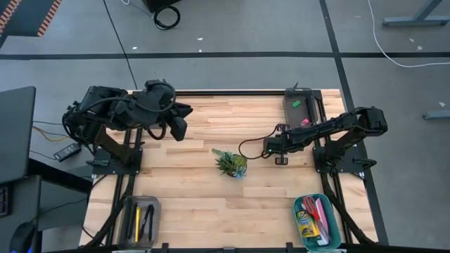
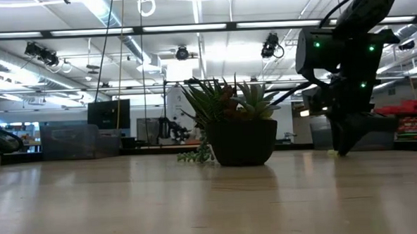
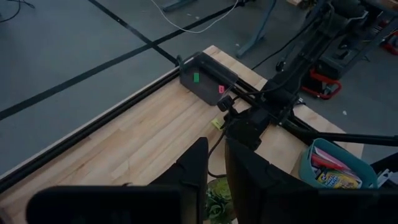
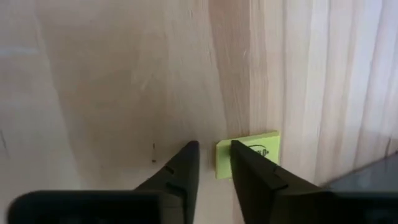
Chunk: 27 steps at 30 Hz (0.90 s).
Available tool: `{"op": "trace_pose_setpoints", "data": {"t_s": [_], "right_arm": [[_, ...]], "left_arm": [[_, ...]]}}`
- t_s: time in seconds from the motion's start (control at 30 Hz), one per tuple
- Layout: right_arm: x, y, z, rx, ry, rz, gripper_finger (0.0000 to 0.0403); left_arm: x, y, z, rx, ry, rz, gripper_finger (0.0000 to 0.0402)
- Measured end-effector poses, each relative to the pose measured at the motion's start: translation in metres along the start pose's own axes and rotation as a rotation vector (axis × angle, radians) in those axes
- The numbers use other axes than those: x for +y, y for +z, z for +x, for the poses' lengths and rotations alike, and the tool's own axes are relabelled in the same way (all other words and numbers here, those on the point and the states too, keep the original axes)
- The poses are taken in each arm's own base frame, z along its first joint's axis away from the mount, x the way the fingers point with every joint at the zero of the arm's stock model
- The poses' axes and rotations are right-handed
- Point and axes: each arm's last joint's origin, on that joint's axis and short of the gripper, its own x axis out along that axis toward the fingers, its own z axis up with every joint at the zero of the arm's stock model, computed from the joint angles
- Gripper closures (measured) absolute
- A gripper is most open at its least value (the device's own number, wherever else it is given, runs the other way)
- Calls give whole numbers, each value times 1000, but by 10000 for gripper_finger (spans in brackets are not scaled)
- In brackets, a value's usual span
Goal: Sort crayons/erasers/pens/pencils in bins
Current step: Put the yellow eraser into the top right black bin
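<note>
Your left gripper (image 1: pixel 180 128) waits at 10 o'clock, its grip unreadable. Your right gripper (image 4: pixel 211 163), at 2 o'clock beside the spiky green potted plant (image 1: pixel 230 163), has both fingers down at the small flat yellow eraser (image 4: pixel 247 152), grasp unclear.

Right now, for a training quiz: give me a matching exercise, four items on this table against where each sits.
1 green eraser
2 yellow eraser
3 crayon box
4 plant

A centre
B teal bin
C dark bin
D loose, by the right hand

Pairs: 1-C, 2-D, 3-B, 4-A
</note>
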Motion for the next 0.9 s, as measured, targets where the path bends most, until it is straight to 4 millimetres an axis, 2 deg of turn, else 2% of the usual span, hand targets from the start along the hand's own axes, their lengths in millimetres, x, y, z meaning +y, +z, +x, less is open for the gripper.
{"op": "trace_pose_setpoints", "data": {"t_s": [0.2,0.37,0.53,0.63,0.83,0.9], "right_arm": [[0,1,0,1,13,7,384],[-8,5,-13,11,70,29,397],[-35,6,-48,-68,88,136,399],[-54,4,-77,-161,90,211,400],[-88,-8,-131,-294,69,302,401],[-98,-13,-144,-296,59,333,401]], "left_arm": [[0,0,0,0,0,0,343],[0,0,0,0,0,3,346],[0,0,0,0,0,33,341],[0,0,0,0,0,40,341],[0,0,0,1,0,89,348],[0,0,0,0,1,92,349]]}}
